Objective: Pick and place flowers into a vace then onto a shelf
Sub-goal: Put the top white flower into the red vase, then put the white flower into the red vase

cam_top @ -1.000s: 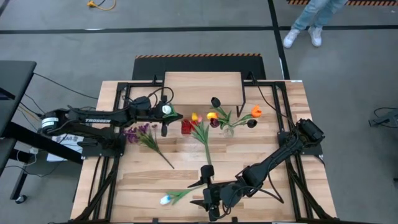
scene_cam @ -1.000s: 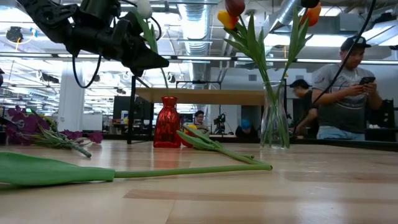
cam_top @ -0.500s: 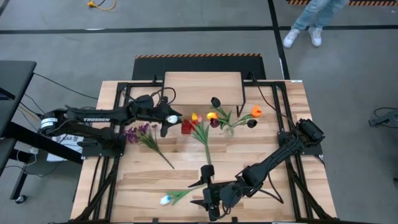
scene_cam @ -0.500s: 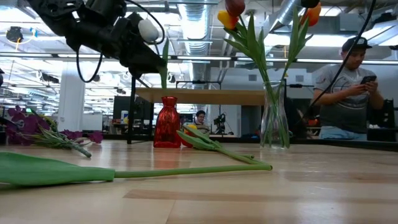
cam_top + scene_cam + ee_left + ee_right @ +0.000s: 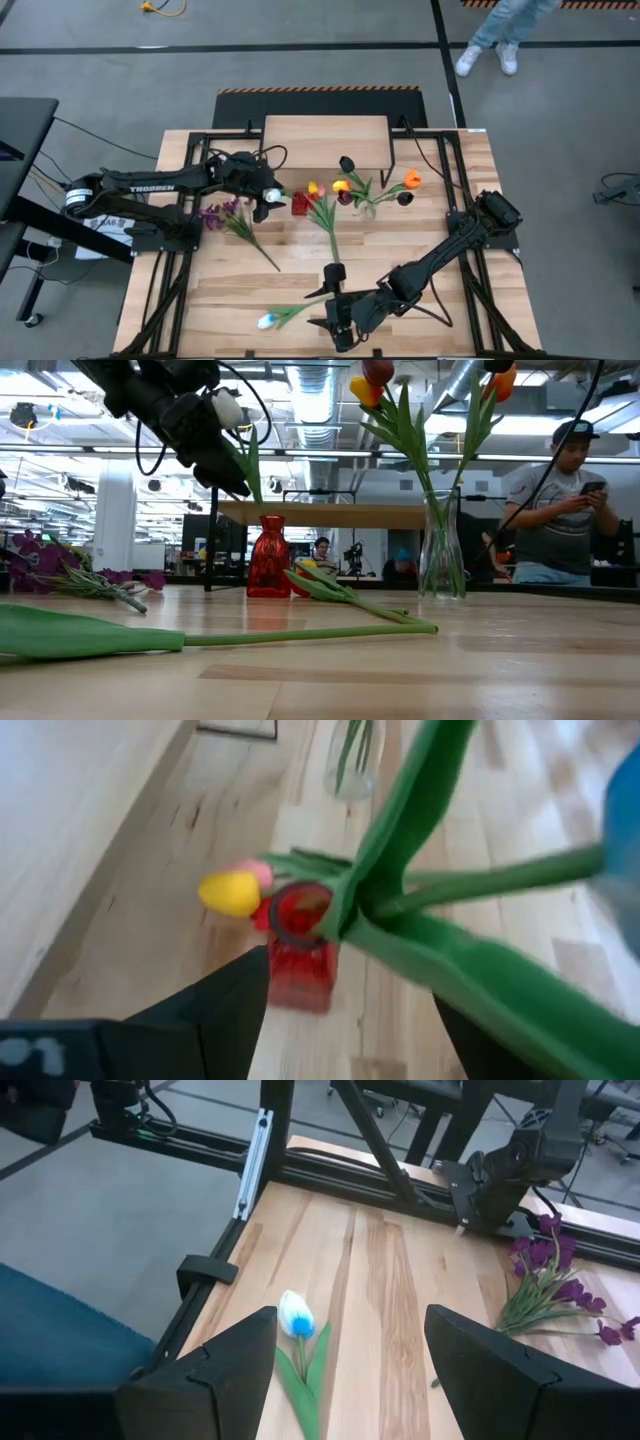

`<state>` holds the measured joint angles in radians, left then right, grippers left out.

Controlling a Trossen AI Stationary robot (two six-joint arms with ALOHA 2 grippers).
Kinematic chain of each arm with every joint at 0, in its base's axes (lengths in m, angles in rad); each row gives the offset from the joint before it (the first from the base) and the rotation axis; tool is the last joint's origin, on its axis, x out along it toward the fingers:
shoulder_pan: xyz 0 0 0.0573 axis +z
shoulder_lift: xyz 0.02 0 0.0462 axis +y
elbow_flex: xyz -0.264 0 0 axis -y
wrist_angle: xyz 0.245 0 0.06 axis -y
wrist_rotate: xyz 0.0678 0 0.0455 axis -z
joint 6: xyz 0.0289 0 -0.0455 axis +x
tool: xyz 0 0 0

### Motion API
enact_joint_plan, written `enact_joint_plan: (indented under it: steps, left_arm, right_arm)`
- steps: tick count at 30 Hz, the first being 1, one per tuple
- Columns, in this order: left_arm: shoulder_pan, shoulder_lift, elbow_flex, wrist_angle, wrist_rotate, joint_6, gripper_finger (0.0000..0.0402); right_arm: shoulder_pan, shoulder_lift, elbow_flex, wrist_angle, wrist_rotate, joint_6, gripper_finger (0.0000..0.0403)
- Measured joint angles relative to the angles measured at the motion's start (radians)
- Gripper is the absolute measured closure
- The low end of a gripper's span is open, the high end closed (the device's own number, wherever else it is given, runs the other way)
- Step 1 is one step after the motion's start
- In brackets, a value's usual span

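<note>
Left jaws [image 5: 268, 196]: opening around a white tulip [image 5: 271, 194], held over the tabletop [image 5: 420, 235] just at 9 o'clock of the red vase [image 5: 299, 203]. In the low view the jaws [image 5: 222, 455] hang above the vase [image 5: 268, 556], with the white bloom [image 5: 226, 408] up top and the green stem [image 5: 247, 470] pointing down toward the vase mouth.
Left wrist view: the thick stem [image 5: 470, 885] and leaves cross the frame; their lower end sits at the rim of the vase [image 5: 300, 945]. I cannot tell whether the tip is inside. A yellow tulip [image 5: 229, 893] lies just beside the vase.
Right jaws [image 5: 333, 329]: part open and holding nothing, raised at the 6 o'clock edge of the tabletop.
White-blue tulip [image 5: 266, 321]: flat on the tabletop, just at 9 o'clock of my right jaws; in the right wrist view it [image 5: 296, 1317] lies between my fingers [image 5: 215, 1373].
Purple blossoms [image 5: 226, 213]: lying on the tabletop at 7 o'clock of my left jaws.
Glass vase [image 5: 367, 208]: upright at 3 o'clock of the red vase, holding orange [image 5: 411, 180], red and dark tulips.
Loose tulip [image 5: 326, 218]: lying between the two vases, stem running toward 6 o'clock.
Shelf [image 5: 325, 138]: at the 12 o'clock edge, nothing on it.
Person [image 5: 551, 500]: beyond the tabletop in the low view, holding a phone.
</note>
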<state>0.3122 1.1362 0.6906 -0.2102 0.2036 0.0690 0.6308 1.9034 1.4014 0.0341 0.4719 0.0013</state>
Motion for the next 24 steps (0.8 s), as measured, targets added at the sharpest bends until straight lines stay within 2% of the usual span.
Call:
enact_joint_plan:
  steps: [9,24]
  left_arm:
    - [-0.044,0.000,0.103,-0.205,-0.116,0.066,0.0120]
    - [-0.055,0.000,0.238,-0.548,-0.135,0.096,0.0120]
  right_arm:
    - [0.000,0.000,0.000,-0.001,0.000,0.000,0.0154]
    - [0.001,0.000,0.000,-0.012,-0.003,0.000,0.0154]
